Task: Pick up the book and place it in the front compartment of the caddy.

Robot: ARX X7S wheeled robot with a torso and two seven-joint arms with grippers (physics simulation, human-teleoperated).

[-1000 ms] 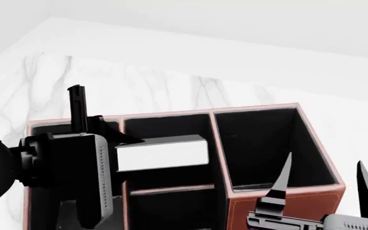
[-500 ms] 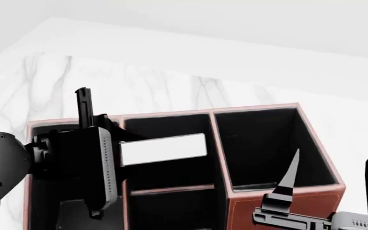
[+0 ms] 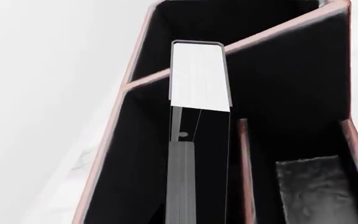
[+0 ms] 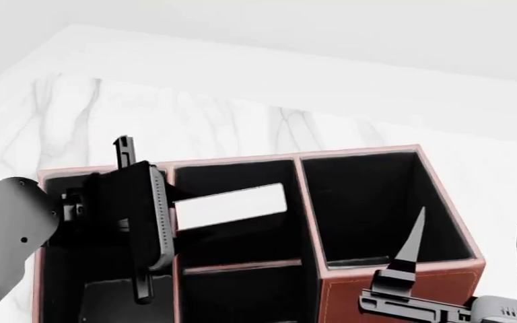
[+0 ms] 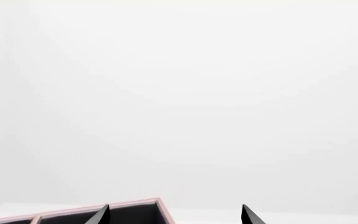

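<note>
The reddish-brown caddy point(image 4: 402, 291) fills the lower head view. My left gripper point(image 4: 173, 210) is shut on the black book, whose white page edge point(image 4: 231, 205) points right and slightly upward. The book hangs in the mouth of the front compartment point(image 4: 236, 243), the black-lined middle cell against the far long wall. In the left wrist view the page edge point(image 3: 201, 77) shows above a grey finger point(image 3: 180, 182), with the caddy walls point(image 3: 147, 80) around it. My right gripper point(image 4: 471, 222) is open and empty, above the caddy's near right corner; it also shows in the right wrist view point(image 5: 175, 210).
The caddy stands on a white marble top point(image 4: 196, 114) with a plain white wall behind. A low cross divider point(image 4: 240, 266) separates the middle cells. The taller end cell point(image 4: 375, 202) is on the right. The right wrist view shows a caddy corner point(image 5: 135, 204) and white wall.
My left gripper has moved down and a little right with the book, and the page edge has sunk lower into the middle far cell. My right gripper has drifted slightly right and up in the picture.
</note>
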